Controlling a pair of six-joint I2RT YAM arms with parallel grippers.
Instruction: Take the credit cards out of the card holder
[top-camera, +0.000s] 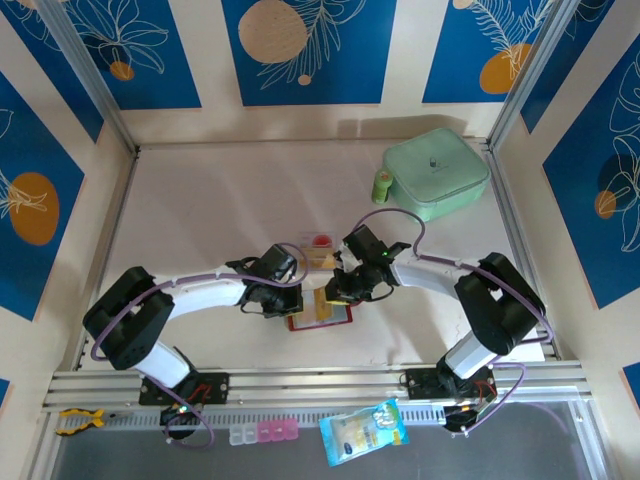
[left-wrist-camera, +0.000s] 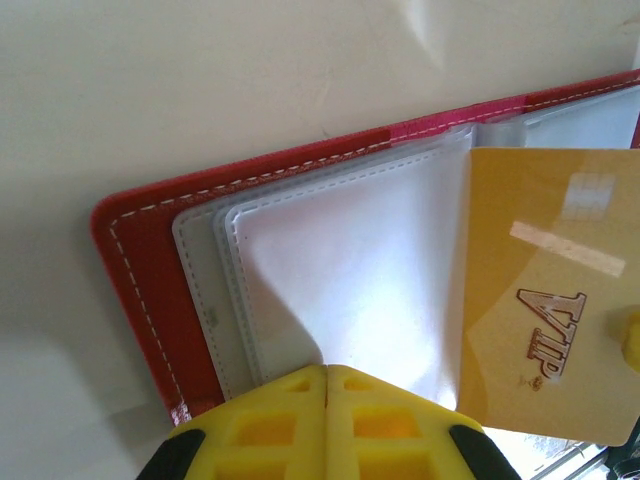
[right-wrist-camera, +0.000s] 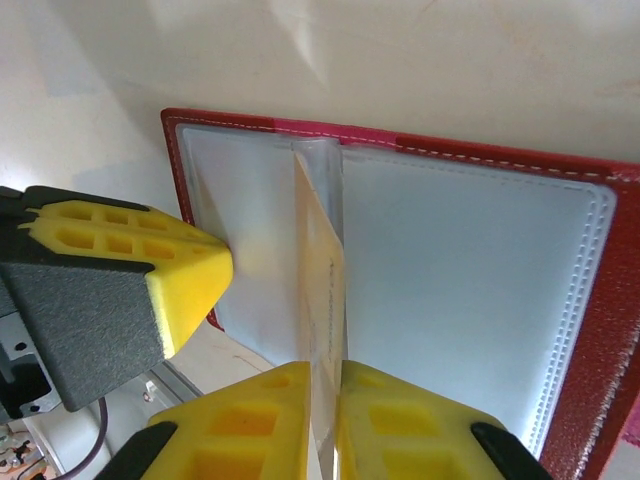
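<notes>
Gold card (right-wrist-camera: 320, 270) between parted fingers (right end effector (right-wrist-camera: 322, 390))

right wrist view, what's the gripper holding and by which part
Nothing; the gold card's near edge is between the parted fingers of the right gripper, above the open card holder.

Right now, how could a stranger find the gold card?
Look at the open red card holder lying between the two arms. The gold card stands in its clear pockets, between the right gripper's parted fingers; it alone reads VIP.

Glossy card (left-wrist-camera: 545, 290), clear plastic pockets (left-wrist-camera: 340, 260)
</notes>
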